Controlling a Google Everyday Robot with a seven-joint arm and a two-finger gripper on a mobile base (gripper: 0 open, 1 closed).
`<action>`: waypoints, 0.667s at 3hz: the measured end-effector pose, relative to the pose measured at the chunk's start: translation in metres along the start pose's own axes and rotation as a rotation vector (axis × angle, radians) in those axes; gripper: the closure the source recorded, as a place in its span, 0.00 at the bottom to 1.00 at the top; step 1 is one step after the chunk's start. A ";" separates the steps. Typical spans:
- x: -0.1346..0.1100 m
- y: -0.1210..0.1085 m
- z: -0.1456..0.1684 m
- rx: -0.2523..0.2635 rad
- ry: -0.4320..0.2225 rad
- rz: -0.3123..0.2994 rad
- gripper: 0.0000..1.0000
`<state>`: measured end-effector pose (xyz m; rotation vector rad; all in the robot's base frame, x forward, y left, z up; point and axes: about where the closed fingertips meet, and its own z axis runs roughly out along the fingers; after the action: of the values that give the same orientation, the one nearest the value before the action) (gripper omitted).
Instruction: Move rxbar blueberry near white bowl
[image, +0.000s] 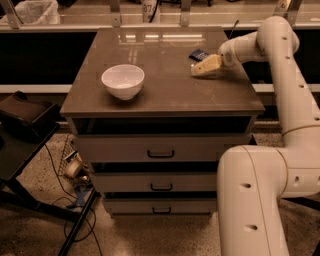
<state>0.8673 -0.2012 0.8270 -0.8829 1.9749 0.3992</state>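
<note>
The white bowl (123, 80) stands upright on the left part of the brown cabinet top (160, 97). The rxbar blueberry (198, 54), a small dark blue bar, lies flat at the back right of the top. My gripper (198, 69) reaches in from the right on the white arm. Its pale fingers (207, 65) sit low over the top, just in front of the bar and partly over its near end. The bowl is far to the left of the gripper.
The cabinet has three drawers (161, 149) below the top. A dark stand (25, 117) is at the left with cables and clutter (75, 170) on the floor. The robot's white base (255, 200) is at the lower right. A counter rail (150, 20) runs behind.
</note>
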 end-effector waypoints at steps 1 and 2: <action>-0.038 -0.007 0.015 0.060 -0.076 0.115 0.00; -0.033 -0.009 0.014 0.062 -0.070 0.109 0.00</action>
<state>0.8932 -0.1849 0.8477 -0.7153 1.9661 0.4236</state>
